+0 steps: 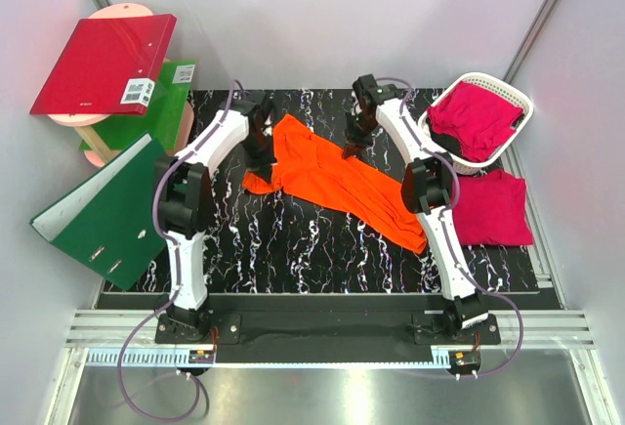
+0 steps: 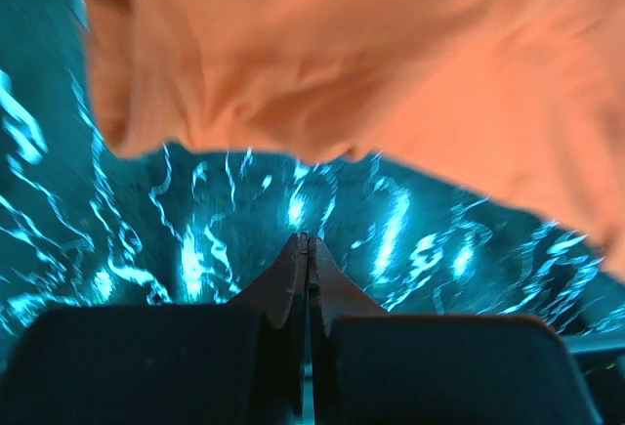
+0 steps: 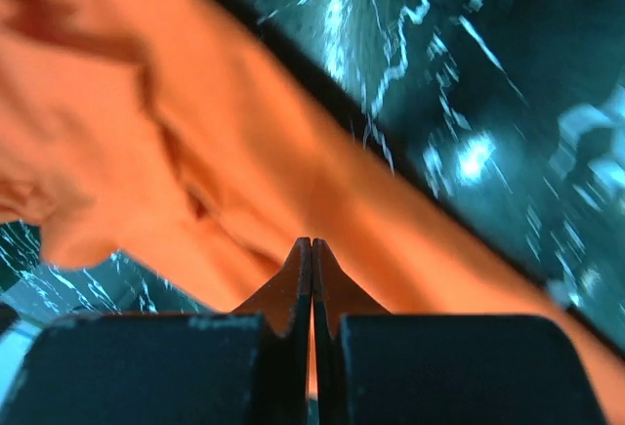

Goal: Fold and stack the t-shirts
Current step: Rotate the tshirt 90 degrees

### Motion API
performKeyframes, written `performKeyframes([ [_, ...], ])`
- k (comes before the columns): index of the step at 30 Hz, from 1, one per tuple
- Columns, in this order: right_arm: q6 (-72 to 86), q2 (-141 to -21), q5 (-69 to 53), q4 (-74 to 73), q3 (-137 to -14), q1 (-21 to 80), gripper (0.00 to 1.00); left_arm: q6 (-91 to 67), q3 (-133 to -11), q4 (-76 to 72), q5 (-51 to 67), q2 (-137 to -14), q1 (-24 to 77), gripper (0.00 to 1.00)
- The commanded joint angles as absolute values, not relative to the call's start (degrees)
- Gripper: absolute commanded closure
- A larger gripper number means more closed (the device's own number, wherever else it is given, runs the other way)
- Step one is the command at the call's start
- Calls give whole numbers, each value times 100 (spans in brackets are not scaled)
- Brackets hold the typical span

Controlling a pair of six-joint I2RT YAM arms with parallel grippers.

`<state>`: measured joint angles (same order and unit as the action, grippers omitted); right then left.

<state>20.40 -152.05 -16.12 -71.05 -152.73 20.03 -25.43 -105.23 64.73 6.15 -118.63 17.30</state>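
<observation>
The black table [image 1: 293, 249] was the biggest thing. The orange t-shirt [image 1: 332, 176] lay slanted across its middle, between the two arms. One pink t-shirt [image 1: 493, 212] lay flat on the right side, and another pink t-shirt [image 1: 479, 112] sat bunched in the white basket [image 1: 476, 78] just behind it. The left gripper [image 2: 309, 241] was pinched together on nothing, near the orange shirt's edge. The right gripper [image 3: 312, 244] was pinched together too, with its tips right at the orange cloth.

Orange t-shirt [image 1: 327, 176] — soft, matt, creased cloth; table [image 1: 293, 239] — smooth black marbled surface; basket [image 1: 508, 83] white plastic lattice.
</observation>
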Motion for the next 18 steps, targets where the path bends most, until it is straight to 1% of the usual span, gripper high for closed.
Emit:
performKeyframes([
  [1, 2285, -15486, -2381, -6402, -15619, 2048, 100, -2575, -10328, 6390, 791, -11524, 1749, 100],
  [4, 2417, -15451, -2566, -5690, -15460, 2126, 100, -2523, -10178, 6416, 835, -11365, 1749, 100],
  [10, 2627, -15775, -2698, -4871, -15688, 2267, 100, -2426, -9756, 6460, 853, -11119, 1758, 100],
  [18, 2839, -16224, -2760, -4623, -15750, 2417, 100, -2364, -9361, 6495, 765, -10820, 1749, 100],
])
